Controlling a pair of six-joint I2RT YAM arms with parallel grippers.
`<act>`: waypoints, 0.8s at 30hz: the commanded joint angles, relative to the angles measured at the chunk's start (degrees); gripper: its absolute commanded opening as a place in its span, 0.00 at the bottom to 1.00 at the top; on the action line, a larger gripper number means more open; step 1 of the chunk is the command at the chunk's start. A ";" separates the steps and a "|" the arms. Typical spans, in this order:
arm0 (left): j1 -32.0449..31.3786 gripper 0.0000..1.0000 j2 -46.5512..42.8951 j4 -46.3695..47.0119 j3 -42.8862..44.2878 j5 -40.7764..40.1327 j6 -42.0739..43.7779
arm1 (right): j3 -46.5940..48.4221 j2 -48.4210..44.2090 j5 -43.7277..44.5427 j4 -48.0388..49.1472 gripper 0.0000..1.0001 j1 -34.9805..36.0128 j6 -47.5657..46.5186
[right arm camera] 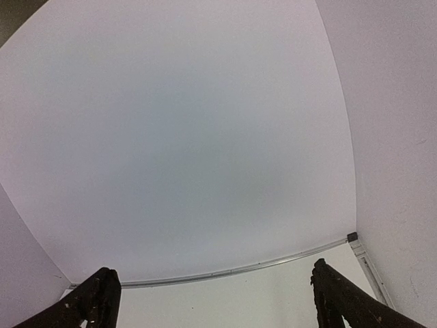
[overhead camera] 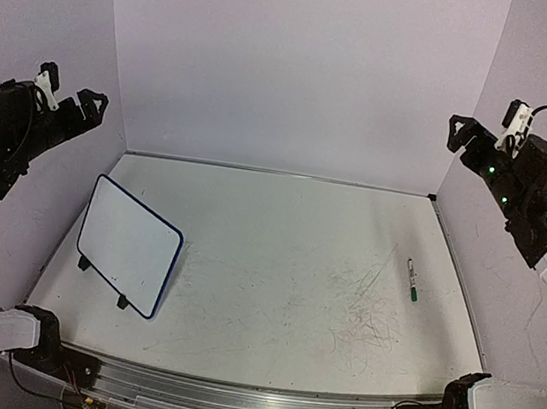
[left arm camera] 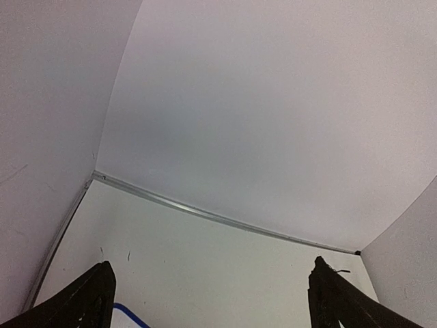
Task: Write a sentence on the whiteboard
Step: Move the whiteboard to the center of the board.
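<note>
The whiteboard (overhead camera: 130, 245) lies on the left of the table, white with a thin dark blue rim and two small black feet at its near edge. Its face is blank; no green sentence shows on it. A sliver of its blue rim (left arm camera: 130, 313) shows in the left wrist view. A marker with a green cap (overhead camera: 411, 280) lies on the right of the table. My left gripper (overhead camera: 93, 102) is raised high at the far left, open and empty. My right gripper (overhead camera: 462, 131) is raised high at the far right, open and empty. Both wrist views show wide-apart fingers (left arm camera: 89, 301) (right arm camera: 341, 297).
Faint grey scribble marks (overhead camera: 370, 313) cover the tabletop left of the marker. White walls enclose the table at the back and both sides. A metal rail (overhead camera: 247, 403) runs along the near edge between the arm bases.
</note>
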 commanded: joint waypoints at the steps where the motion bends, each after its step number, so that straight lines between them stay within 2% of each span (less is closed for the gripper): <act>1: 0.04 0.99 -1.22 -6.65 0.28 1.53 -0.58 | -0.27 1.13 -4.23 1.30 0.98 -0.15 1.16; 12: 0.05 0.99 -5.12 -23.61 -1.15 -0.13 -6.58 | -0.88 7.69 -20.54 1.39 0.98 1.09 4.33; 17: 0.07 0.99 -3.21 -41.54 0.14 -4.82 -11.51 | -1.37 9.27 -22.54 1.33 0.98 3.99 6.19; 20: 0.04 0.99 -5.17 -46.43 -4.07 -3.83 -13.98 | -3.00 7.84 -21.97 1.64 0.98 4.73 6.82; 24: 0.04 0.93 -8.69 -47.54 -11.97 1.14 -19.23 | -4.88 6.11 -21.38 2.21 0.98 4.82 7.55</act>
